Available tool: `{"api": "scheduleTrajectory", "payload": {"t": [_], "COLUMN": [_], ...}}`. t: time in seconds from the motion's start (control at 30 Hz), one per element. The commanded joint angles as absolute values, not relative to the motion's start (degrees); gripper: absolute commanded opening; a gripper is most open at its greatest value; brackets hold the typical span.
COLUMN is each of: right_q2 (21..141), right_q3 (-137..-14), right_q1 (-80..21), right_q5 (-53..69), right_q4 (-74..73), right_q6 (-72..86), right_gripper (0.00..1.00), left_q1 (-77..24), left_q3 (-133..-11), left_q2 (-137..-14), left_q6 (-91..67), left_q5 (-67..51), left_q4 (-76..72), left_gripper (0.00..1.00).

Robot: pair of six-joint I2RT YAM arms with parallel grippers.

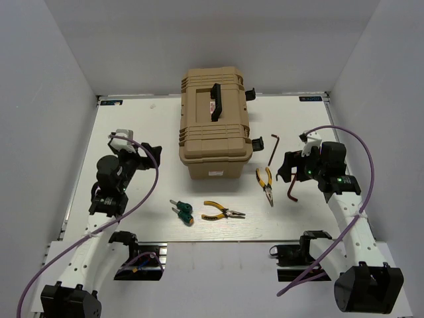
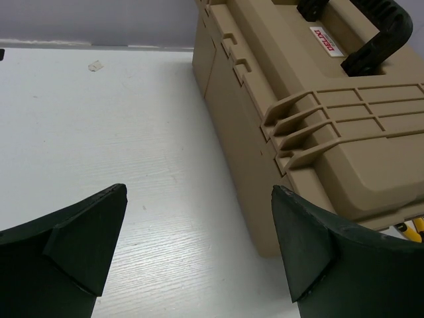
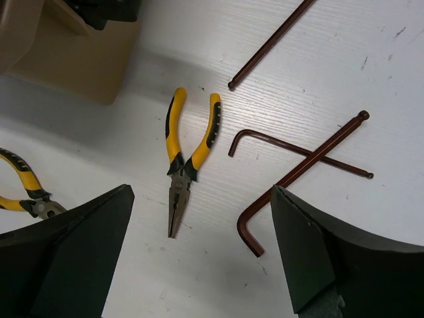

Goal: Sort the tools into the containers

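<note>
Two yellow-and-black pliers lie in front of the closed tan toolbox [image 1: 215, 126]: one pair of pliers [image 1: 265, 185] to its right, the other pliers [image 1: 222, 212] nearer the table's front edge. Two green screwdrivers [image 1: 180, 211] lie side by side left of them. Reddish-brown hex keys show as a thick hex key [image 3: 301, 182] crossing a thin hex key [image 3: 271, 141], and an L-shaped hex key [image 3: 268, 43] farther off. My right gripper [image 3: 202, 189] hangs open above the pliers [image 3: 189, 156] and the keys, holding nothing. My left gripper [image 2: 199, 189] is open over bare table beside the toolbox [image 2: 318, 132].
The toolbox has a black carry handle [image 1: 216, 101] and black latches [image 1: 256, 142] on its right side. White walls enclose the table on three sides. Purple cables loop off both arms.
</note>
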State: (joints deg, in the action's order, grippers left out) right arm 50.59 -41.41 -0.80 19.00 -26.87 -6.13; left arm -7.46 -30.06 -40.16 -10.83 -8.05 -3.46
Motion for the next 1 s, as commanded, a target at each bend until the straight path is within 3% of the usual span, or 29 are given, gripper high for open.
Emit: {"api": "scheduleTrajectory", "payload": {"t": [0.0,0.2,0.23,0.27,0.33,0.4,0.43,0.47,0.5,0.57,0.6,0.67,0.7,0.8,0.83,0.87,0.97], "right_q2": [49.3,50.1,51.1,53.5,60.6,64.8,70.2,71.8,73.0,78.6,81.6,88.8,90.8,100.4,102.5,108.0,113.4], "right_q3": [-41.3,-42.5,-44.6,-46.0,-54.7,-62.8,-67.5,-71.9,-73.8,-80.8,-82.8,-92.7,-94.8,-111.2,-113.9,-118.7,-127.1], "right_q1": [-0.6,-0.6,-0.6,-1.0,-1.7,-2.7,-4.5,-5.2,-5.8,-9.1,-10.1,-13.5,-14.3,-18.0,-19.9,-20.6,-24.4], "right_q5": [19.3,31.1,31.3,32.4,33.0,33.4,33.4,33.5,32.0,30.8,28.8,27.5,27.6,27.1,25.8,24.6,15.9], "right_q4": [-24.5,-23.8,-22.7,-22.5,-25.6,-29.3,-31.2,-31.8,-32.3,-32.2,-32.5,-33.7,-35.1,-36.3,-36.5,-37.0,-34.6], "right_q6": [-6.8,-14.9,-14.3,-12.6,-12.0,-10.8,-10.2,-9.9,-8.6,-7.8,-5.6,-4.2,-0.7,6.7,7.9,10.0,11.1], "right_gripper": [0.90,0.90,0.82,0.48,0.05,0.00,0.00,0.00,0.11,0.24,0.43,0.61,0.63,0.78,0.88,0.91,0.91], "left_q1": [-7.6,-7.6,-7.6,-7.6,-7.6,-7.6,-7.6,-7.6,-7.6,-7.6,-7.6,-7.6,-7.6,-7.6,-7.6,-7.6,-7.6], "left_q3": [-32.0,-32.6,-32.6,-33.1,-33.1,-33.7,-33.7,-33.7,-33.7,-34.2,-34.2,-34.2,-34.2,-34.2,-34.8,-34.8,-35.3], "left_q2": [-40.8,-42.6,-42.6,-43.2,-43.8,-44.4,-44.4,-44.9,-44.9,-45.4,-45.4,-45.4,-45.4,-46.0,-46.6,-46.6,-47.2], "left_q6": [-11.6,-12.7,-12.7,-12.7,-13.3,-13.3,-13.3,-13.3,-13.3,-13.3,-13.3,-13.3,-13.3,-13.3,-13.3,-12.7,-12.1], "left_q5": [-9.0,-9.1,-9.1,-9.6,-10.1,-11.4,-11.9,-12.6,-12.6,-13.3,-13.3,-13.3,-13.3,-13.9,-13.9,-13.9,-14.4], "left_q4": [-3.5,-3.5,-2.9,-2.9,-2.4,-2.4,-2.4,-2.4,-2.4,-2.4,-2.4,-2.4,-2.4,-1.8,-1.8,-1.2,-0.7], "left_gripper": [1.00,1.00,1.00,1.00,0.97,0.76,0.61,0.19,0.00,0.00,0.00,0.00,0.22,0.71,0.75,0.78,0.80]}}
